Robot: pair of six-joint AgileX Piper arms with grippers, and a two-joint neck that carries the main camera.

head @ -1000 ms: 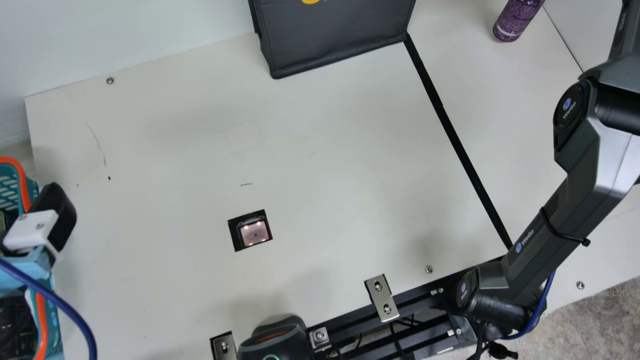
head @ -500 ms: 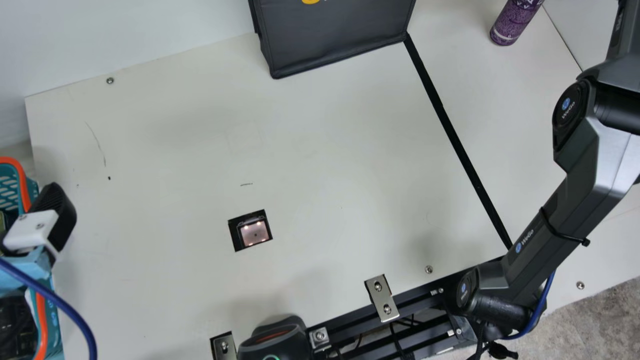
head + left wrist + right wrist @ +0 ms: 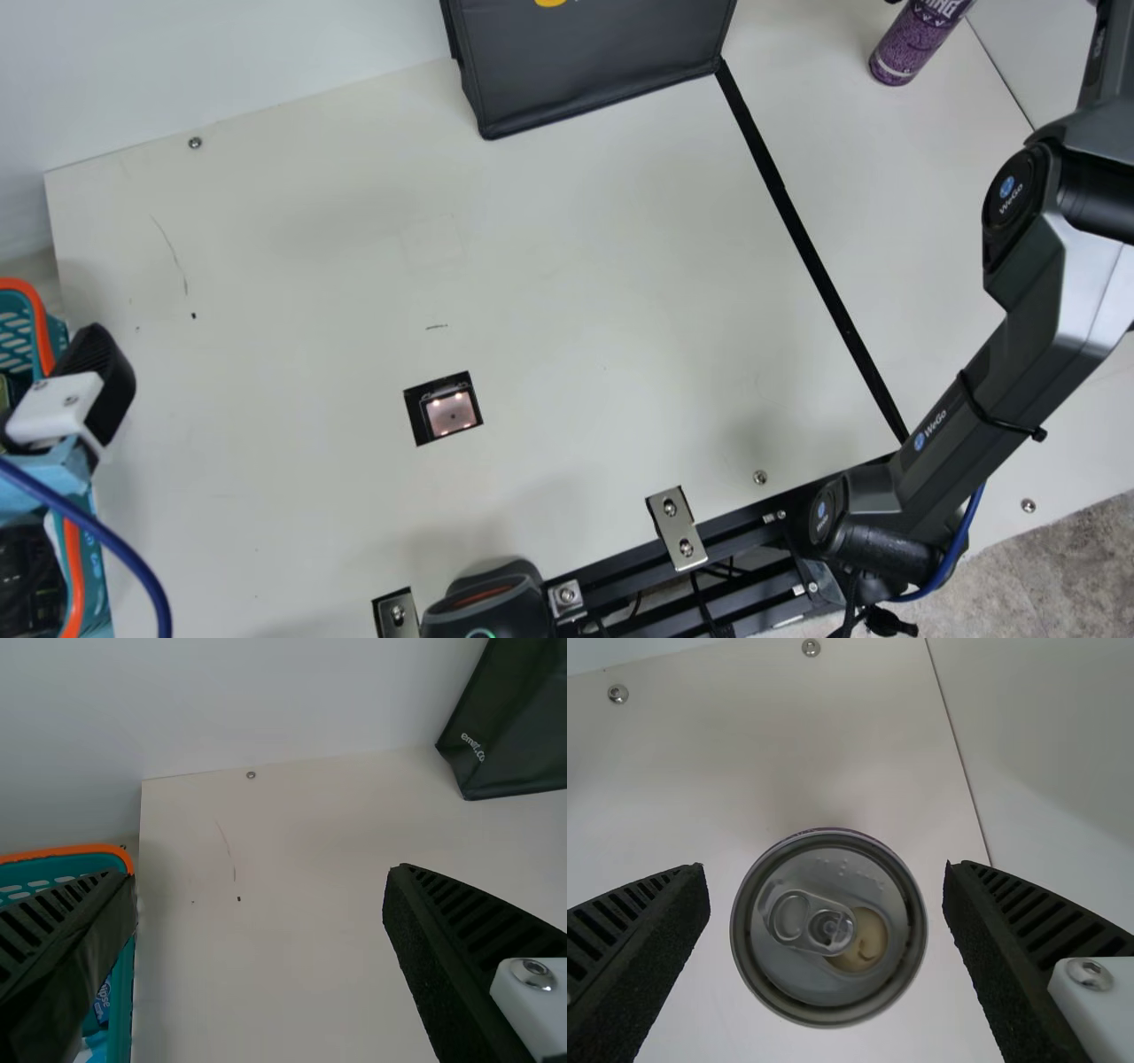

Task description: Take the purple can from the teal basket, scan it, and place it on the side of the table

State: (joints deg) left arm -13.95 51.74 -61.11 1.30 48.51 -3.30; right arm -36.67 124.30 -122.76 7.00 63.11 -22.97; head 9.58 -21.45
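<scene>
Right gripper (image 3: 826,870) spread wide, empty, the upright can (image 3: 784,985) between its fingers, touching neither; left gripper (image 3: 259,873) wide, empty too. Can's likely slick and dentable: clasp gently, mid-body.

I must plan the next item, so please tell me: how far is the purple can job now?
Nearly finished, it seems. Done: the purple can is out of the basket and upright on the table's right side. In hand: letting go; the right gripper is open, with a gap on each side of the can's top. Remaining: probably only drawing away. Whether it was scanned, I cannot tell.
</scene>
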